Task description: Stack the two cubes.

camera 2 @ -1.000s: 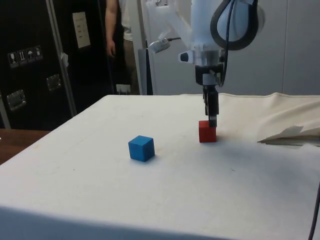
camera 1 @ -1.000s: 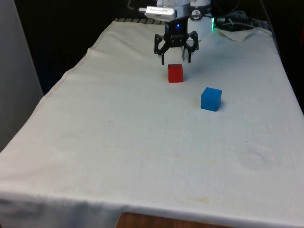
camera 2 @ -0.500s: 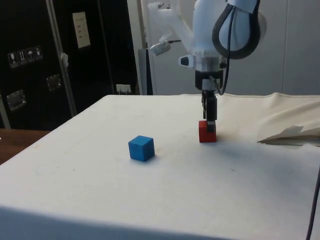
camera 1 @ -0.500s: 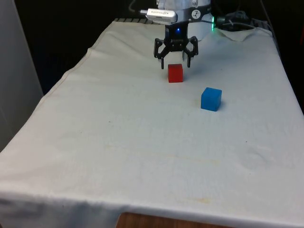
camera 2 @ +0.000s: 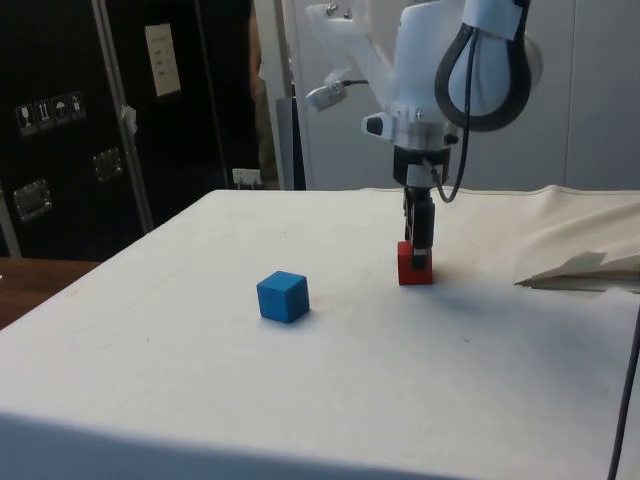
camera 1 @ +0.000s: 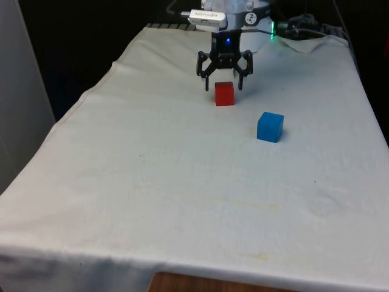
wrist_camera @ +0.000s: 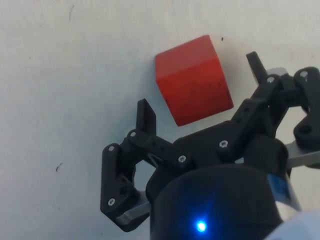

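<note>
The black gripper (camera 1: 224,85) hangs low over the red cube (camera 1: 224,93), near the far end of the table (camera 1: 152,182) with its white cloth. Its two fingers (wrist_camera: 145,116) are spread wide apart, one on each side of the red cube, and they hold nothing. In the side view the gripper (camera 2: 420,262) reaches down to the red cube (camera 2: 412,268), which sits flat on the cloth. The blue cube (camera 1: 270,127) sits by itself on the cloth, nearer the front and more to the front view's right. The blue cube (camera 2: 283,297) and the red cube are apart, not touching.
</note>
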